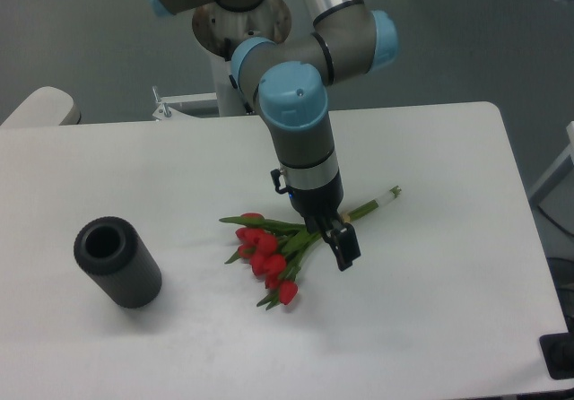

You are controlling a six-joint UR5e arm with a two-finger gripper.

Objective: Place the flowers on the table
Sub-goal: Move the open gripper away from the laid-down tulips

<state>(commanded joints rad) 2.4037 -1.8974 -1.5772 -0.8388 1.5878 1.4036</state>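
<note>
From the fixed camera we see the flowers (285,244) lying flat on the white counter (430,310), right of the black ribbed cylinder (117,262). The end effector (336,239) sits over their stems; we cannot tell whether it grips them.

gripper (336,239): covers mid-stems of the flowers (269,255), jaw contact unclear | table (430,328): near edge and left side cut off by frame | arm (296,104): upper part cropped at top
</note>
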